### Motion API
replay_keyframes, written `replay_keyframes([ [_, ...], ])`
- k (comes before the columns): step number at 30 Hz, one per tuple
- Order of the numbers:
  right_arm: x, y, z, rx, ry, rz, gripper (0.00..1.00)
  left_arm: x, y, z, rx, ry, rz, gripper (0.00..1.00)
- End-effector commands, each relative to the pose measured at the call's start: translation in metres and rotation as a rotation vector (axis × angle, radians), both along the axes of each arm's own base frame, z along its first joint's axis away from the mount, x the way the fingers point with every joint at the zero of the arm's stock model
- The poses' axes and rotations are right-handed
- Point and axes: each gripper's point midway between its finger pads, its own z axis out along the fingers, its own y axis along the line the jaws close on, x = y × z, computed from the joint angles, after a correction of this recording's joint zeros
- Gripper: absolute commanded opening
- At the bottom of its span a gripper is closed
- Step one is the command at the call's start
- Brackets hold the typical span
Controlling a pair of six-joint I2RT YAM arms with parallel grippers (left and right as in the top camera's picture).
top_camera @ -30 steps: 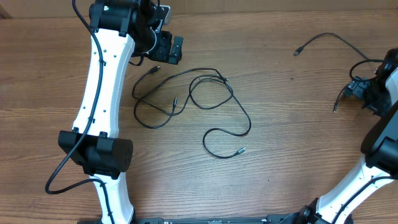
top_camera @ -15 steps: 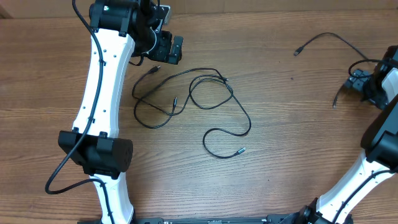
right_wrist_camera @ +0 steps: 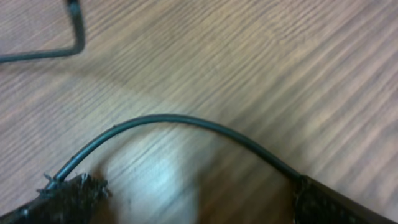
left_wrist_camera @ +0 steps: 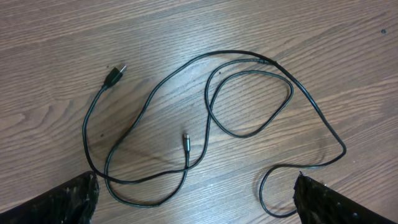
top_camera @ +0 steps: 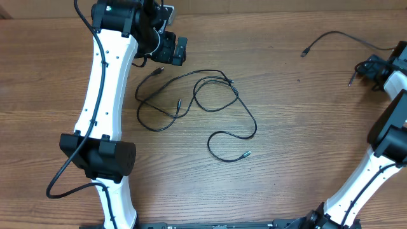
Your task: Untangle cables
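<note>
Looking down on the brown wooden bench [top_camera: 292, 184], we find the task's things in two places: a loose tangle of thin black cables [top_camera: 227, 79] lies in the middle, and one more thin black cable [top_camera: 336, 34] lies well apart from it, near the far right corner. The left gripper [top_camera: 173, 49] hangs just beside the upper left edge of the tangle with its jaws spread wide and nothing between them. We judge that it stands high and back so that its camera can take in nearly the whole tangle [left_wrist_camera: 264, 59] before one strand is chosen. The right gripper [top_camera: 371, 67] is also spread wide, and the single cable [right_wrist_camera: 168, 118] runs in an arc from one of its black fingers [right_wrist_camera: 65, 199] to the other. We think this cable lies far from the heap so that it does not cross the others. The right wrist view is blurred, so we cannot tell if the cable rests on the fingers or only lies on the bench below them. In the overhead view its far part goes behind the gripper at the edge of the frame. In the tangle the strands cross in some places, but which one lies on top is too fine to see, so we cannot say how many cables are there. The lowest loop is cut off in the left wrist view.
</note>
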Motion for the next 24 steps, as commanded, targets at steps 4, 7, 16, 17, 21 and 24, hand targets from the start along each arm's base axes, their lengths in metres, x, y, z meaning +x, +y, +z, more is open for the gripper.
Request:
replay_keyframes([
  [4,-0.041,0.040,-0.151,0.183,0.159,0.036,1.00,-0.002,-0.003,0.014,-0.015,-0.039,-0.022,1.00],
  [7,-0.036,0.037,-0.151,0.168,0.135,0.037,1.00,-0.002,-0.003,0.014,-0.016,-0.039,-0.022,1.00],
  [16,-0.066,0.055,-0.166,0.248,0.265,0.032,1.00,-0.002,-0.003,0.014,-0.016,-0.039,-0.022,1.00],
  [17,-0.074,0.059,-0.168,0.268,0.298,0.030,1.00,-0.001,-0.003,0.014,-0.016,-0.039,-0.022,1.00],
  [21,-0.100,0.075,-0.175,0.333,0.405,0.026,1.00,-0.002,-0.003,0.014,-0.016,-0.039,-0.022,1.00],
  [24,-0.118,0.090,-0.178,0.399,0.476,0.030,1.00,-0.001,-0.003,0.014,-0.016,-0.039,-0.022,1.00],
])
